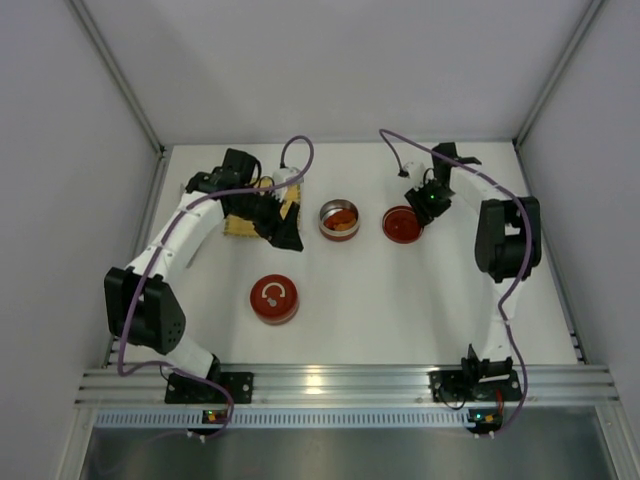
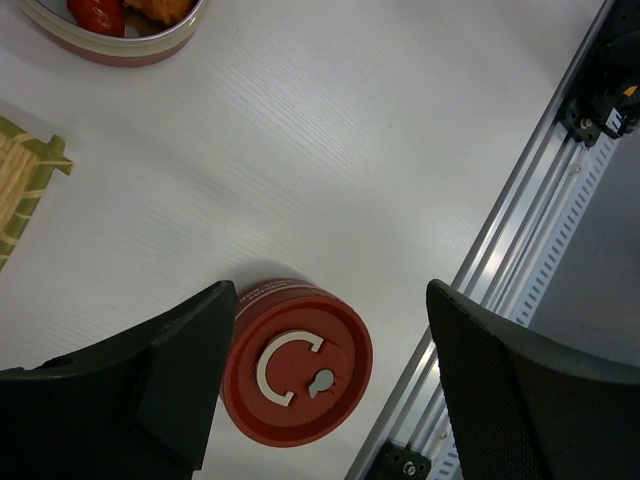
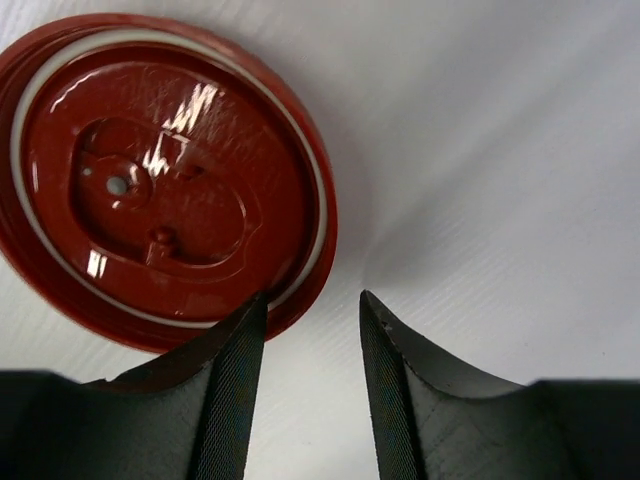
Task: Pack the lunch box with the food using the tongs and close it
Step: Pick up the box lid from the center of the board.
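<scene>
The round lunch box (image 1: 339,220) stands open at mid-table with red and orange food (image 1: 341,217) inside. In the left wrist view its rim (image 2: 110,45) shows at the top left. Its red lid (image 1: 403,224) lies upside down to the right. My right gripper (image 1: 422,207) hangs over the lid's right edge. In the right wrist view its jaws (image 3: 312,300) stand partly open, the left fingertip (image 3: 245,330) at the lid's rim (image 3: 160,180), with bare table between them. My left gripper (image 1: 285,232) is wide open and empty (image 2: 330,300). The tongs are partly in view beneath the left arm.
A closed red round container (image 1: 274,299) with a white C mark sits near the front, seen below my left fingers (image 2: 297,362). The yellow woven mat (image 1: 240,215) lies under the left arm, its corner (image 2: 20,185) showing. An aluminium rail (image 1: 320,385) runs along the near edge.
</scene>
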